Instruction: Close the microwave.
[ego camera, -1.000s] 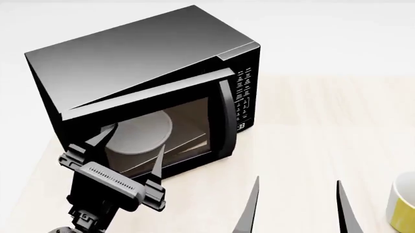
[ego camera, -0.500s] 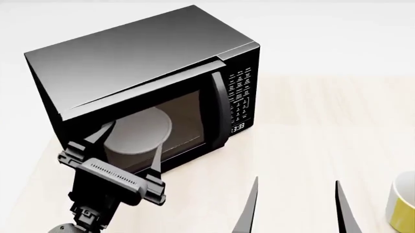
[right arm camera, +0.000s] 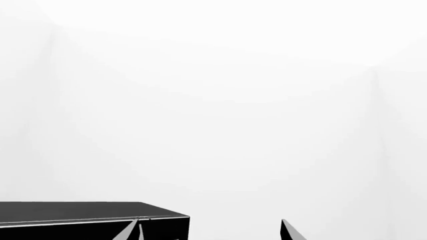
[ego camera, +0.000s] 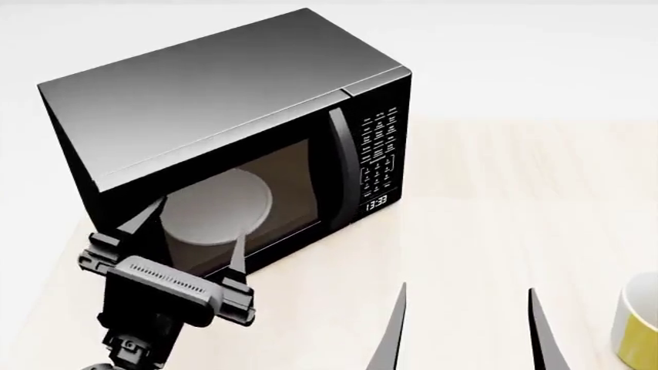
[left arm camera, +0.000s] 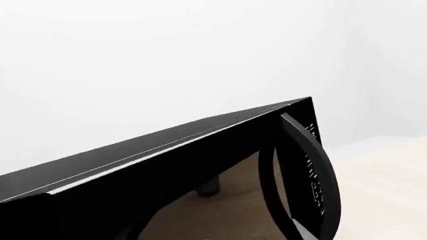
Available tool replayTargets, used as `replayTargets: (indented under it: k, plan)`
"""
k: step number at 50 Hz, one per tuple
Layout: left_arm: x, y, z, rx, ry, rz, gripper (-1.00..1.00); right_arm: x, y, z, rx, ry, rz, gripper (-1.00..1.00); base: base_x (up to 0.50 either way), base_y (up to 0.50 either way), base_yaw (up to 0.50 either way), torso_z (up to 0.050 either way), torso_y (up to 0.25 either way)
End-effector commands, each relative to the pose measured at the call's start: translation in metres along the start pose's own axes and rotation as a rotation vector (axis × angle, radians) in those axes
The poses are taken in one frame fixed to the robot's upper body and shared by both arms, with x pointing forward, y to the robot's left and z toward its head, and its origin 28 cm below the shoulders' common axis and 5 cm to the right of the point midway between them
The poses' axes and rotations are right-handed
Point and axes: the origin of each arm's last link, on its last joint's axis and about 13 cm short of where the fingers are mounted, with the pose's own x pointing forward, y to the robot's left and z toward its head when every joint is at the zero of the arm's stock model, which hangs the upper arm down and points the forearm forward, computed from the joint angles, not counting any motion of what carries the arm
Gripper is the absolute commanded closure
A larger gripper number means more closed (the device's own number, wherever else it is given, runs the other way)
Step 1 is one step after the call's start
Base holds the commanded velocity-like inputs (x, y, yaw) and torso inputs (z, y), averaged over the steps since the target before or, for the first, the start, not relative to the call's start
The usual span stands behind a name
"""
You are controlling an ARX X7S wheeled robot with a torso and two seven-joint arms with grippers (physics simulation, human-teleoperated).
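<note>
The black microwave stands at the table's back left. Its windowed door lies flush with the keypad panel, and the clock is lit. The white turntable plate shows through the glass. My left gripper is open, with its fingertips right at the door's lower left; I cannot tell whether they touch it. In the left wrist view the curved handle and the microwave top fill the lower part of the frame. My right gripper is open and holds nothing, off to the right of the microwave.
A yellow mug stands at the right edge of the light wooden table. The wall behind is plain white.
The microwave door has swung from ajar to flush with the front. My left gripper has moved forward and left with it. The right gripper has barely moved.
</note>
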Motion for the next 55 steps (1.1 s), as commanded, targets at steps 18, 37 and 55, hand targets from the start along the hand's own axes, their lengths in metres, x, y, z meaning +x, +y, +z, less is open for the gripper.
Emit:
replayTargets:
  k: [18, 37, 55]
  plan:
    - [-0.100, -0.007, 0.009, -0.119, 0.190, -0.037, -1.00, -0.001, 0.001, 0.000, -0.001, 0.006, 0.003, -1.00, 0.00, 0.00, 0.00, 0.000, 0.000]
    - [-0.138, 0.025, 0.030, -0.100, 0.247, 0.085, -1.00, -0.003, 0.001, -0.008, -0.017, 0.047, -0.003, -1.00, 0.00, 0.00, 0.00, 0.000, 0.000]
    - [-0.131, 0.079, 0.048, -0.089, 0.132, 0.461, -1.00, 0.032, -0.044, -0.048, -0.193, 0.448, -0.427, -1.00, 0.00, 0.00, 0.00, 0.000, 0.000]
